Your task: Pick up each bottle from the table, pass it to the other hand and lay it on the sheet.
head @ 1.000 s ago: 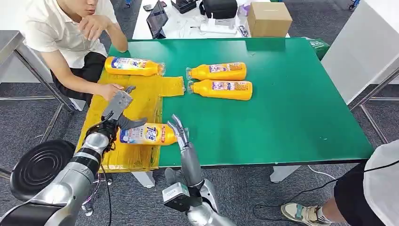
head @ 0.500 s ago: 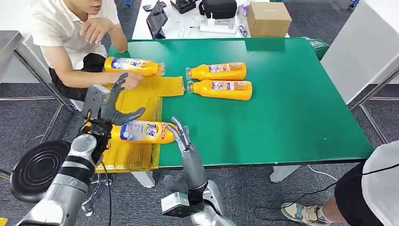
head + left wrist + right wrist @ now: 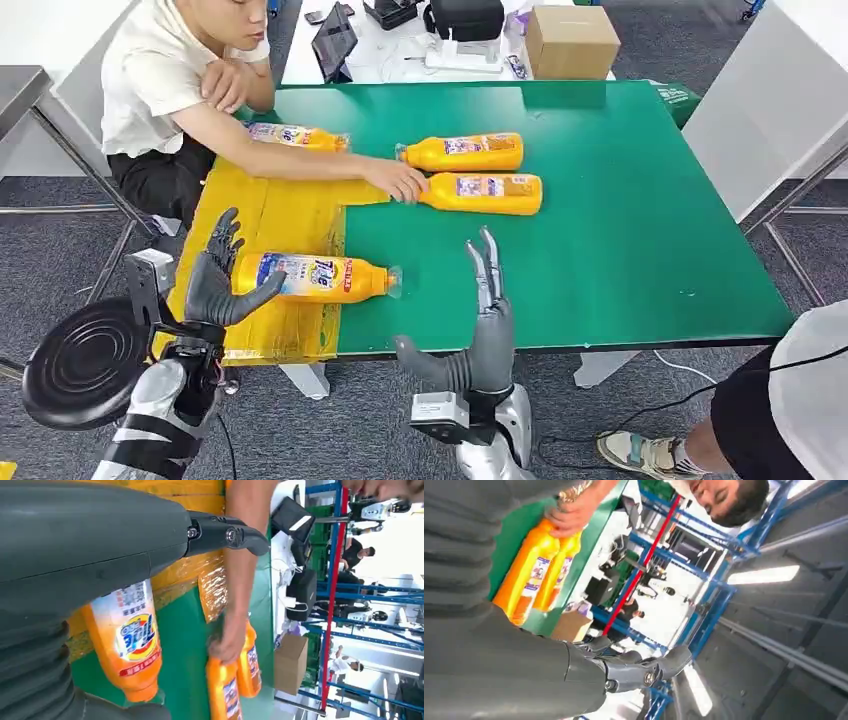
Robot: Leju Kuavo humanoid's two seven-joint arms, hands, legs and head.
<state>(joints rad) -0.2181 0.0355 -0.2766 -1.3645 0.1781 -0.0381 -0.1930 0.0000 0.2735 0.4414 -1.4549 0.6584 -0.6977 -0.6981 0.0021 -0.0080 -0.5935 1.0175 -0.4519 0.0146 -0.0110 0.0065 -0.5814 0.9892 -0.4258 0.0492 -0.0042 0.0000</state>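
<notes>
Trouble nearest me: my left hand [image 3: 215, 283] is spread beside the laid detergent bottle [image 3: 318, 277], whose neck overhangs the yellow sheet [image 3: 270, 215] (it may roll). Right hand [image 3: 488, 300] open, empty. Farther off, a person's hand [image 3: 400, 182] crowds the next bottle [image 3: 482, 192].

Both arms are silver metal with a polished, rounded look, ringed by darker bands at the joints. The left hand [image 3: 215, 285] is dark grey, with slim segmented fingers [image 3: 224, 232] and a thicker thumb. A small grey box sits at its wrist, and a black cable runs down beside the forearm. The right hand [image 3: 487, 330] is the same dark grey, with long narrow fingers [image 3: 487, 262]. A squarish grey module with a pale face is fixed below its wrist. Up close, the left wrist cover [image 3: 30, 665] is grey and ribbed, and small metal screws show at the finger pivots.
</notes>
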